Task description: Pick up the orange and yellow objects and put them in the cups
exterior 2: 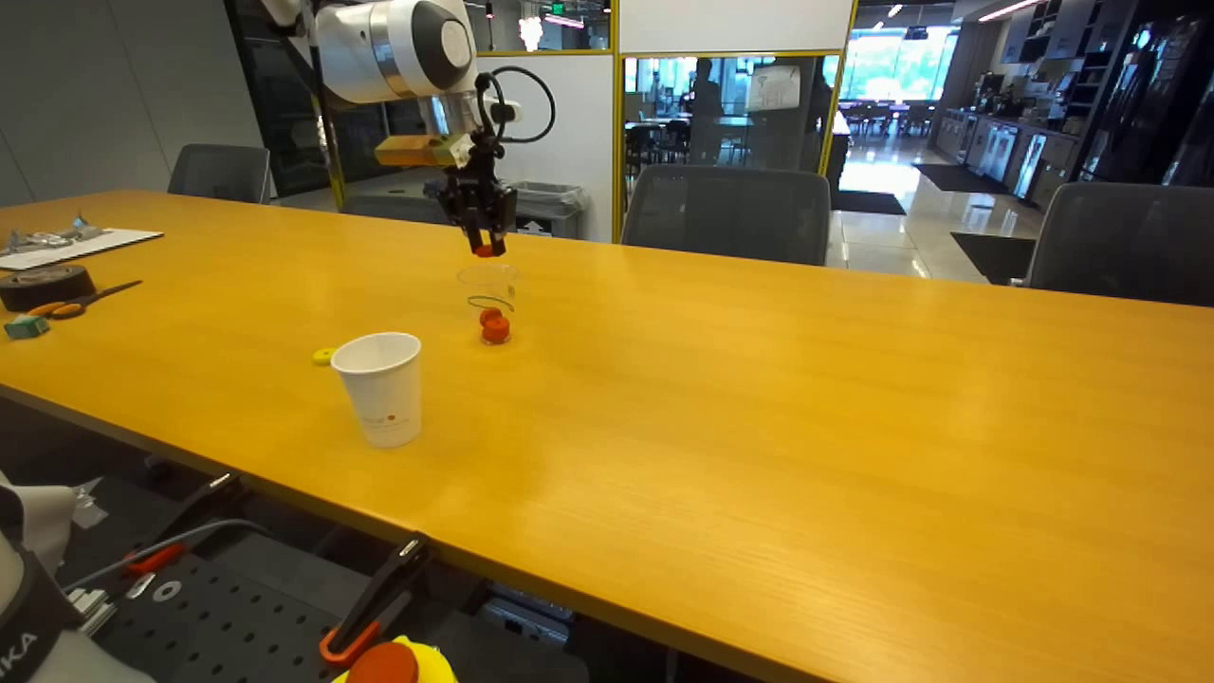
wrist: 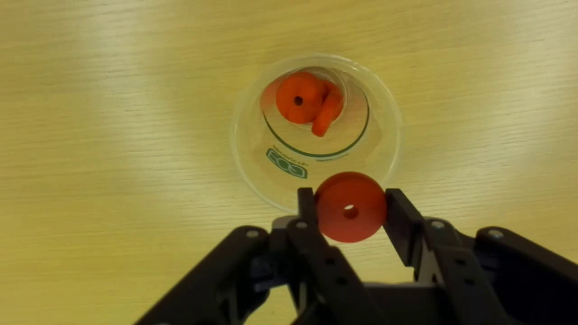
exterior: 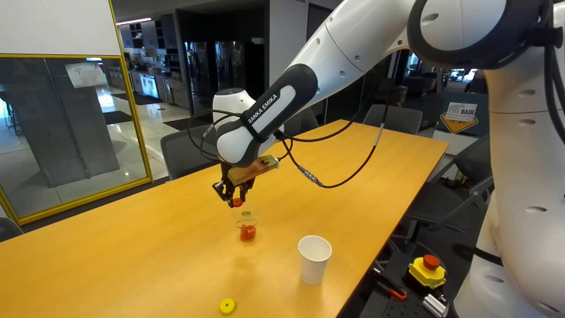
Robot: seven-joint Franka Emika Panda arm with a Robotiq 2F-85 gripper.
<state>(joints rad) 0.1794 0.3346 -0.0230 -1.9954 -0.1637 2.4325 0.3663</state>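
Note:
My gripper (wrist: 350,197) is shut on an orange-red disc (wrist: 350,223) with a centre hole. In both exterior views the gripper (exterior: 237,201) (exterior 2: 487,245) holds the disc above the clear cup (exterior: 246,213) (exterior 2: 512,292). In the wrist view the disc overlaps the near rim of the clear cup (wrist: 393,135). Several orange pieces (wrist: 298,95) (exterior: 248,233) (exterior 2: 495,330) lie at the cup's bottom. A yellow disc (exterior: 227,306) lies on the table; the white cup (exterior 2: 384,403) partly hides it (exterior 2: 322,357) in an exterior view. The white cup (exterior: 313,263) stands upright.
On the wooden table (exterior 2: 806,427) lie a roll of black tape (exterior 2: 47,285), scissors (exterior 2: 85,302), a small green block (exterior 2: 27,326) and a clipboard (exterior 2: 76,249). Chairs (exterior 2: 730,213) stand along the far edge. A red-and-yellow stop button (exterior: 427,270) sits beside the robot base.

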